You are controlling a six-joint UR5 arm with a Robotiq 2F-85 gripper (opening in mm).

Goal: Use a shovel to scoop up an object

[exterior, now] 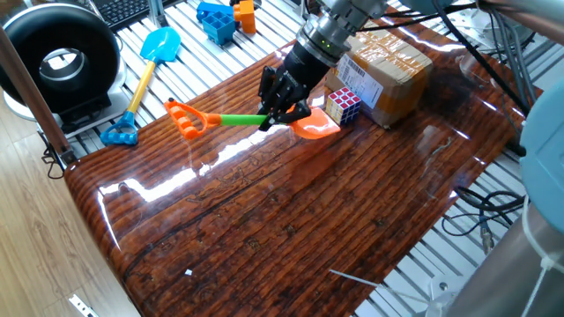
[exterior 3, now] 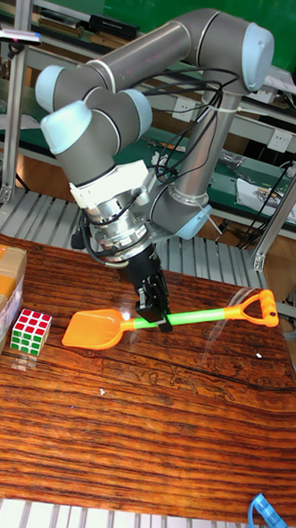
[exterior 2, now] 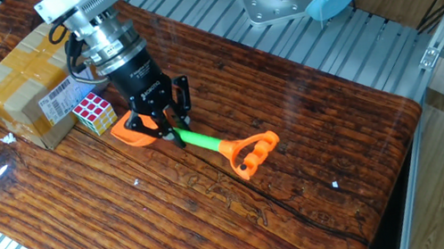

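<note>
Gripper (exterior 3: pixel 156 313): pinches shovel (exterior 3: pixel 136 322) shaft near the blade.
Advice: slide blade low toward Rubik's cube (exterior 3: pixel 30 330) at 9 o'clock.

The end effector (exterior 2: pixel 170 126) covers the stretch of green shaft where it meets the blade of the shovel (exterior 2: pixel 198 141), and in one fixed view it hides part of the blade too. In the tall fixed view the cardboard box (exterior 3: pixel 1 304) is cut off by the left edge and only the handle end of the blue shovel (exterior 3: pixel 263 523) shows at the bottom. The box label's print is too small to read.
</note>
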